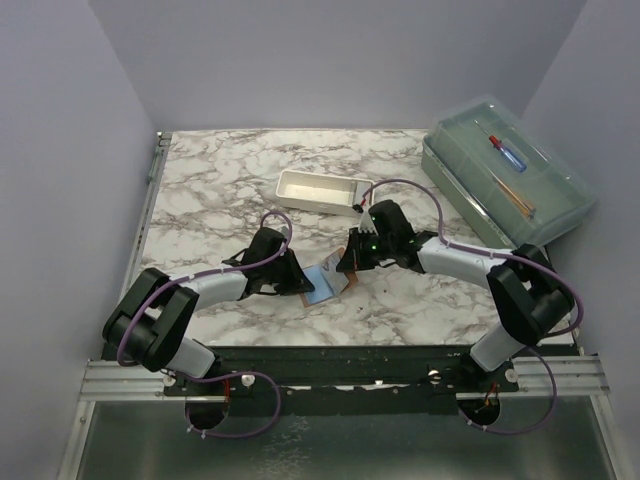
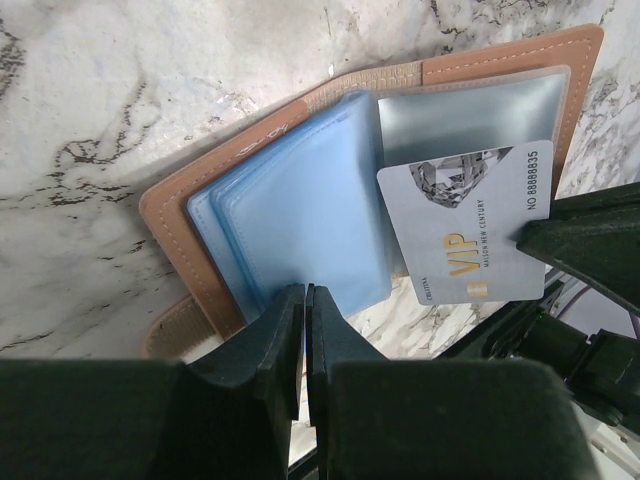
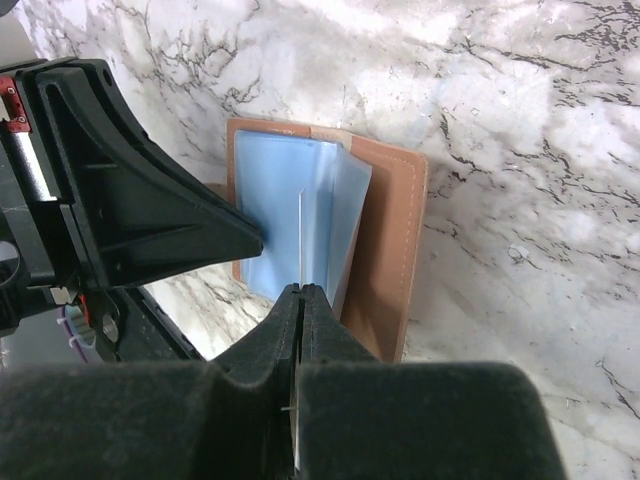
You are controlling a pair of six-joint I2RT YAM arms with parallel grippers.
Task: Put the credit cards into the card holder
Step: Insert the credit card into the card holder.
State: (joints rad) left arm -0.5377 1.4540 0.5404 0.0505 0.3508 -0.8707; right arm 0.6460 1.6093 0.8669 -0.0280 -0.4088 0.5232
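Card going into the open holder, insertion step in hand.
My left claw (image 2: 306,300) is clenched on a blue sleeve (image 2: 300,200) of the card holder (image 2: 168,218), which lies open on the marble bench (image 2: 120,110) between the arms. My right claw (image 3: 301,298) is grasping the credit card (image 2: 465,235), partly over the clear pocket (image 2: 470,112). Next, I think, the card edge must find the pocket mouth and go in straight. I read "VIP", "MILLION NEW CENTURY", "NO 88888835".

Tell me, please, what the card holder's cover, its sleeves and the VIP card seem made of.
The card holder cover: tan leather or imitation, matte, stitched edge. Its sleeves: soft translucent blue plastic, faint sheen. The VIP card: stiff plastic probably, glossy print.
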